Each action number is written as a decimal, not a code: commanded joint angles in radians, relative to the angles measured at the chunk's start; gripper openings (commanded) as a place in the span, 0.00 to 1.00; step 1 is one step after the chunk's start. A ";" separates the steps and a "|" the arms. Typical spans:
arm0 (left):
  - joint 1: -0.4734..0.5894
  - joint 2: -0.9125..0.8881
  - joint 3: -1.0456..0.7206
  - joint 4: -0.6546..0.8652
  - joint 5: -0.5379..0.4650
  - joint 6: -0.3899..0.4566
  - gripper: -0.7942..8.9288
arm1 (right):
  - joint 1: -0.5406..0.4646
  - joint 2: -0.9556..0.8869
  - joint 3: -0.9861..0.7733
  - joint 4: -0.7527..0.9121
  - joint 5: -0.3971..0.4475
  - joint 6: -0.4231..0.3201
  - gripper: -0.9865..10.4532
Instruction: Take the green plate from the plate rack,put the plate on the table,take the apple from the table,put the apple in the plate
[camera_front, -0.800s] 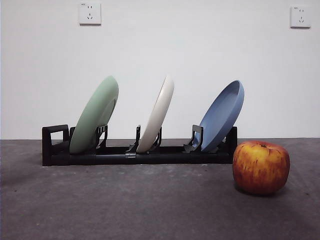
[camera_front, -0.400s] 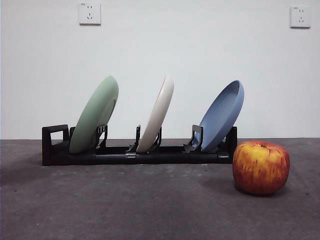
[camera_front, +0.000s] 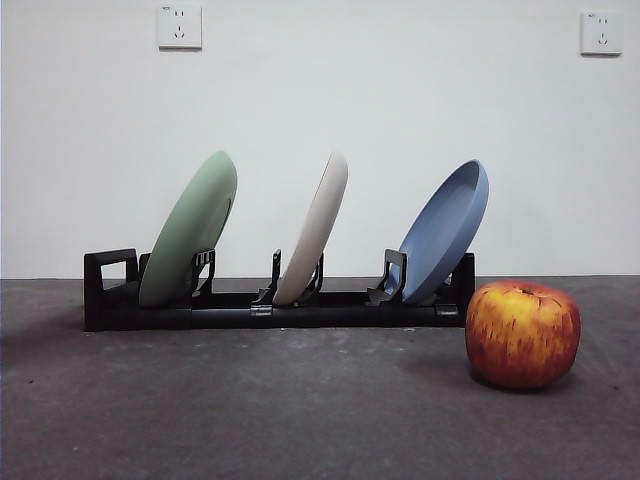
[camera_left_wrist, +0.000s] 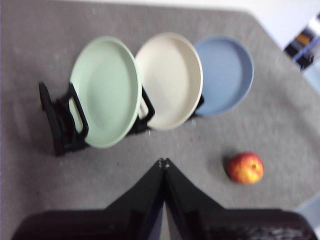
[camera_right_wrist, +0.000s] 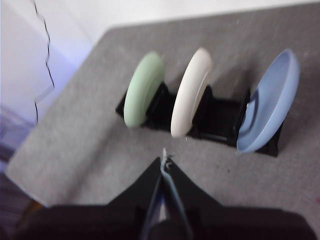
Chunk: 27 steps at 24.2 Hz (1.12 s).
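The green plate (camera_front: 190, 228) is leaning in the rack (camera_front: 270, 308) at its handle end, well apart from both claws. The left claw (camera_left_wrist: 163, 163) and right claw (camera_right_wrist: 164, 156) are hanging closed, empty. The apple (camera_front: 522, 333) is sitting on the table (camera_front: 250, 410) near the rack's other end.

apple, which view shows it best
The front view: the apple sits near and large on the table, beside the plate rack, stem dimple and streaks sharp. The left wrist view shows it small and blurred. The right wrist view does not show it.
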 joint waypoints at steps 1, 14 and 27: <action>-0.008 0.061 0.074 -0.058 0.000 0.066 0.09 | 0.020 0.044 0.053 -0.059 0.041 -0.062 0.10; -0.010 0.127 0.111 -0.040 -0.010 0.049 0.55 | 0.047 0.099 0.104 -0.101 0.106 -0.056 0.72; -0.224 0.629 0.424 0.081 -0.251 -0.036 0.53 | 0.112 0.124 0.104 -0.101 0.145 -0.027 0.72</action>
